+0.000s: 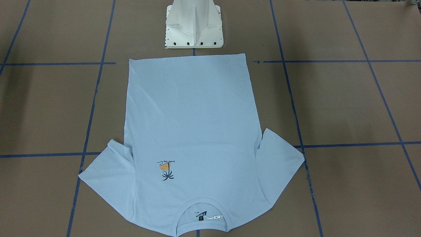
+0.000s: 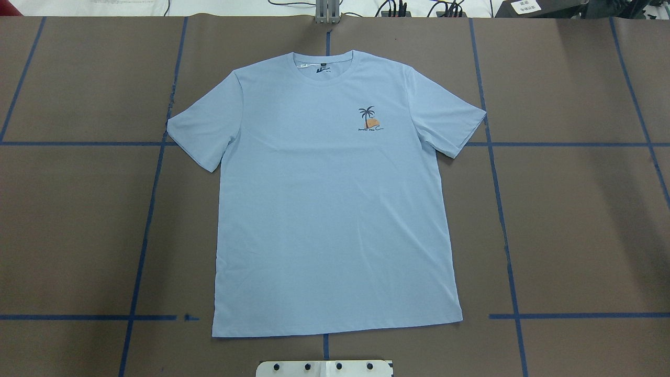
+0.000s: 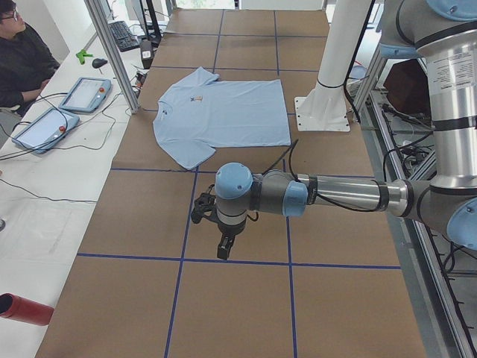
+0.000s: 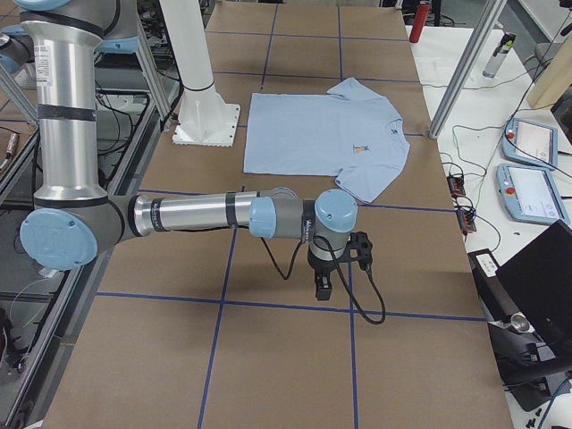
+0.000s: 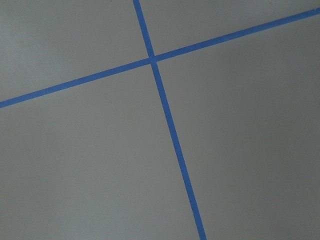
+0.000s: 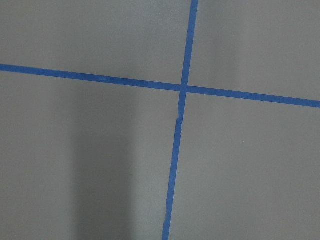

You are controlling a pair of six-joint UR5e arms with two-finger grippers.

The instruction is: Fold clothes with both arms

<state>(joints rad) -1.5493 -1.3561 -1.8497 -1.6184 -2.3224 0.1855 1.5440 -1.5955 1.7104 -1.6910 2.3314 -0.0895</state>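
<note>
The light blue T-shirt (image 2: 335, 193) lies flat and spread out, print side up, in the middle of the table, collar away from the robot's base. It also shows in the front-facing view (image 1: 194, 138), the left side view (image 3: 223, 112) and the right side view (image 4: 322, 134). The palm print (image 2: 369, 119) sits on the chest. My left gripper (image 3: 223, 250) hangs over bare table well to the shirt's left. My right gripper (image 4: 323, 288) hangs over bare table well to its right. I cannot tell whether either is open or shut. Both wrist views show only table.
The brown table (image 2: 576, 220) carries a grid of blue tape lines (image 2: 576, 315). The white pedestal base (image 1: 194, 24) stands just behind the shirt's hem. An operator (image 3: 19, 63) sits at a side bench with tablets (image 3: 86, 93). A red bottle (image 3: 26, 309) lies there.
</note>
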